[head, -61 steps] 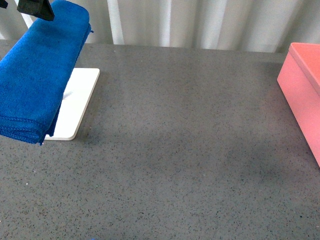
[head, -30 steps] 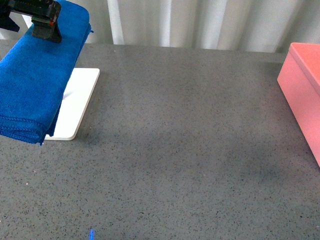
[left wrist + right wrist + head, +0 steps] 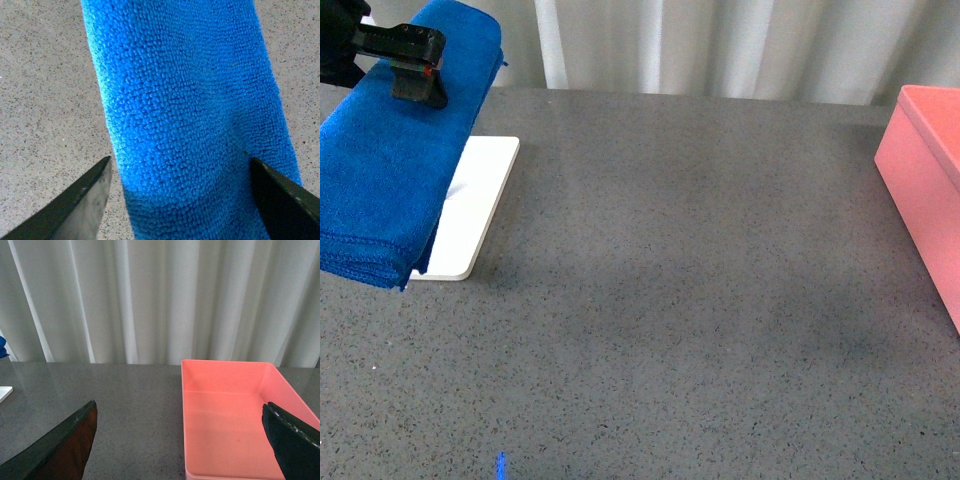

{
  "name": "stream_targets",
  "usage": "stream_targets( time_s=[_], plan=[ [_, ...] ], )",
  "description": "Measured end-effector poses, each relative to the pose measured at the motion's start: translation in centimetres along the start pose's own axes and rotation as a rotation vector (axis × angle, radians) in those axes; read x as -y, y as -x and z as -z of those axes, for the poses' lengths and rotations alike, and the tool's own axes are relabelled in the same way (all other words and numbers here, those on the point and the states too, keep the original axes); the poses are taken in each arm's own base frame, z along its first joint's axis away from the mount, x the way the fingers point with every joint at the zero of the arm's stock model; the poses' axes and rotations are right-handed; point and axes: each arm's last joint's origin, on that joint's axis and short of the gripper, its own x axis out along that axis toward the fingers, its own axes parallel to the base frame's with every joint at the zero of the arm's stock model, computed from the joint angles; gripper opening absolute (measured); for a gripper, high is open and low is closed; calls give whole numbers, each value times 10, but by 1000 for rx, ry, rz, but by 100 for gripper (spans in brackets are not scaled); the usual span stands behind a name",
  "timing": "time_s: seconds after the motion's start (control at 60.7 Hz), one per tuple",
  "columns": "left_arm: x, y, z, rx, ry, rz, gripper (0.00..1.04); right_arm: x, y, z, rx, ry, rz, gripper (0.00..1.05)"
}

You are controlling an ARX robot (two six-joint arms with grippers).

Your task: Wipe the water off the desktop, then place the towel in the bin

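So the towel [image 3: 395, 170] sits at the far left of the desktop [image 3: 670, 300], a thick folded blue microfibre thing draped over something I can't see, since the cloth covers whatever's under it. Its left side runs off the frame. The stitched hem hangs low over a flat white tray [image 3: 475, 215], and the left part of that tray is hidden behind the folds.

The left gripper [image 3: 182, 200] is up at the towel's top end. In the wrist view its two dark fingers [image 3: 85, 200] are spread wide, the left one beside the blue strip and the right one over it, with the towel running between them. It isn't clamped. One tip looks very close to the cloth's edge, but I honestly can't tell if it touches. From the front only a black chunk of it shows and the rest is cut off at the corner.

The right gripper [image 3: 177, 450] only shows in its own wrist view. Its fingers are wide apart with nothing between them.

The salmon-pink bin [image 3: 225, 363] is at the far right, well apart from the towel, and half cropped in the front view.

There are a couple of faint darker patches [image 3: 840, 345] on the speckled grey top, but I can't say if they're wet. A pale curtain [image 3: 150, 300] hangs behind.
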Motion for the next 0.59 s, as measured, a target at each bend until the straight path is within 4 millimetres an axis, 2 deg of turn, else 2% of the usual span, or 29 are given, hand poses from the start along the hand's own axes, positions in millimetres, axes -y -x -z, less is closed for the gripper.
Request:
stream_targets(
  time_s=[0.148,0.379,0.477,0.527,0.593],
  plan=[
    [3,-2,3,0,35,33,58,0,0,0,0,0,0,98],
    [-3,4,0,38,112,75,27,0,0,0,0,0,0,98],
    [-6,12,-5,64,119,107,15,0,0,0,0,0,0,98],
    [-7,25,-11,96,117,135,6,0,0,0,0,0,0,98],
    [-6,41,-19,141,115,173,5,0,0,0,0,0,0,98]
  ],
)
